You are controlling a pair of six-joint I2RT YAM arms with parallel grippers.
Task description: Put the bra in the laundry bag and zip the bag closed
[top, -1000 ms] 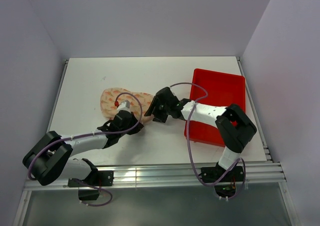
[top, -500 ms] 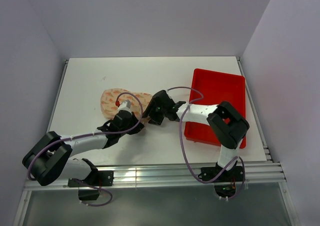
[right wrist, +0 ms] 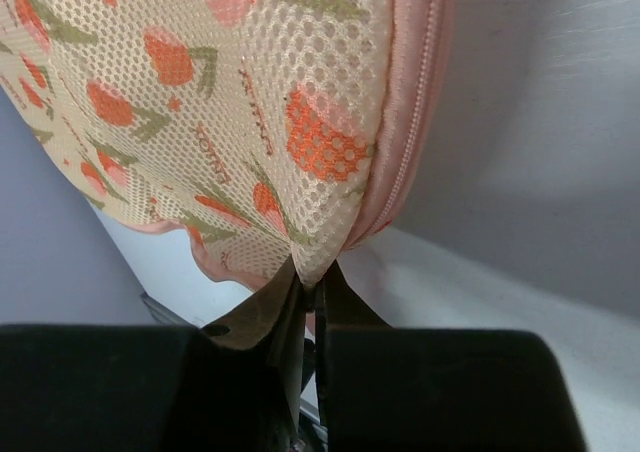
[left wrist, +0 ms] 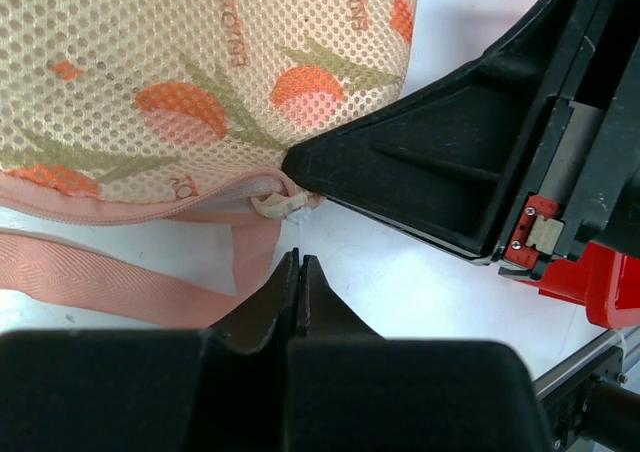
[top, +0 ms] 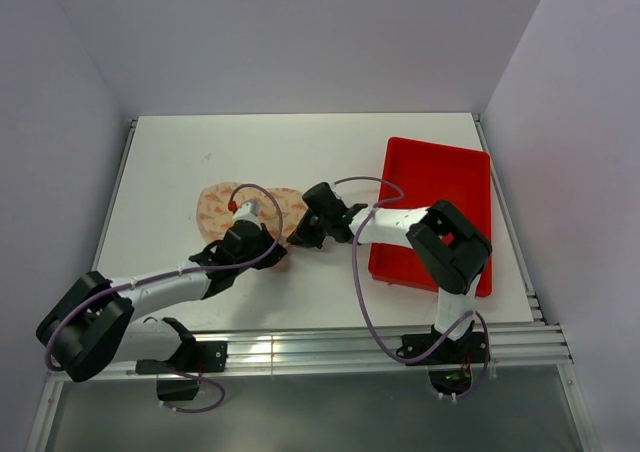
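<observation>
White bench (top: pixel 300 152), top view: bag (top: pixel 215 204) lies left of bench centre, well apart from the tray (top: pixel 440 172) at the right edge; bra not in sight, so I take it as inside. Left wrist: left gripper (left wrist: pixel 298 272) fingers pressed together just off the zip pull (left wrist: pixel 280 204) at the seam's end, can't tell if they pinch anything; zip reads as home or nearly. Right wrist: right gripper (right wrist: pixel 310 294) nipped tight on the bag's mesh edge, zip beside it closed; remaining, I'd say, is to check the last bit of zip and release.

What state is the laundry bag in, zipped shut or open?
Shut where visible: the laundry bag shows meshed zipper teeth along its pink edge; its far side is hidden.
</observation>
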